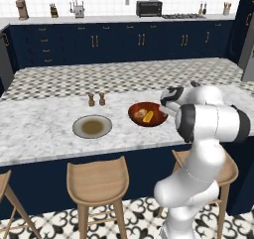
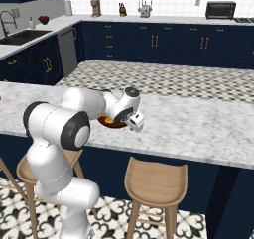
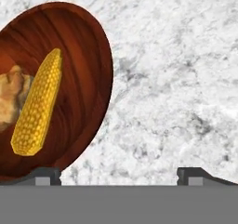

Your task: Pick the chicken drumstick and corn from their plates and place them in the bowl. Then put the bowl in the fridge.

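So the bowl (image 1: 147,114) sits on the marble counter (image 1: 44,126), and both the corn (image 3: 38,104) and the drumstick (image 3: 13,97) are already in it, lying side by side and touching. From the left base cam you can see the yellow cob next to the tan meat inside the reddish-brown bowl. The gripper (image 3: 118,175) hangs just above the counter right beside the bowl's rim, jaws spread wide with nothing between them, just bare marble under the gap. One fingertip (image 3: 45,175) sits over the bowl's edge, the other over plain counter.

The grey plate (image 1: 92,126) with the brownish middle is off to the bowl's left, well apart from it. Two little shakers (image 1: 96,99) stand behind the plate. Wooden stools (image 1: 97,183) are tucked under the counter edge.
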### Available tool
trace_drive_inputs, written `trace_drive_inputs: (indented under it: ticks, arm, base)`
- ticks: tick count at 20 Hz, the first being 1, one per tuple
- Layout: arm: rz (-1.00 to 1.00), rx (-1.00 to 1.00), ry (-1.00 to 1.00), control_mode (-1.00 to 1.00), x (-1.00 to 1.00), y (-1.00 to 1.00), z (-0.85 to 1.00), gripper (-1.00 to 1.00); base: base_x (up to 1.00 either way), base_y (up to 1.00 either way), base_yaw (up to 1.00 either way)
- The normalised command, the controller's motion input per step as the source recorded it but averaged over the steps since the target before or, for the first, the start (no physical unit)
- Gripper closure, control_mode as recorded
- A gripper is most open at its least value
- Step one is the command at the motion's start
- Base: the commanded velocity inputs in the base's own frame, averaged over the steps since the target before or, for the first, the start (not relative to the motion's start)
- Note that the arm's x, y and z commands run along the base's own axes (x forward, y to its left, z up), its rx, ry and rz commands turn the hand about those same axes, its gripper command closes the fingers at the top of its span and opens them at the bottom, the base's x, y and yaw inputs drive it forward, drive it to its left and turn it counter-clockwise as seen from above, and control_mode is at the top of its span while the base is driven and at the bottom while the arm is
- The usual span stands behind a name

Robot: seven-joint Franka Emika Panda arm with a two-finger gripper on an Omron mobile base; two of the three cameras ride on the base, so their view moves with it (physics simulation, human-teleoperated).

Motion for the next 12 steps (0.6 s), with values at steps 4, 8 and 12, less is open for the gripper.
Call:
trace_drive_inputs:
  ticks: [4,8,12]
  arm:
    - [0.02,0.02,0.02,-1.00,0.45,0.00,0.00,-1.00]
    - [0.01,0.00,0.00,-1.00,0.30,0.12,-0.20,-1.00]
    - [0.02,0.00,0.00,-1.00,0.23,0.16,-0.43,-1.00]
  base:
    - [0.00,0.00,0.00]
    - [0.00,0.00,0.00]
    - [0.00,0.00,0.00]
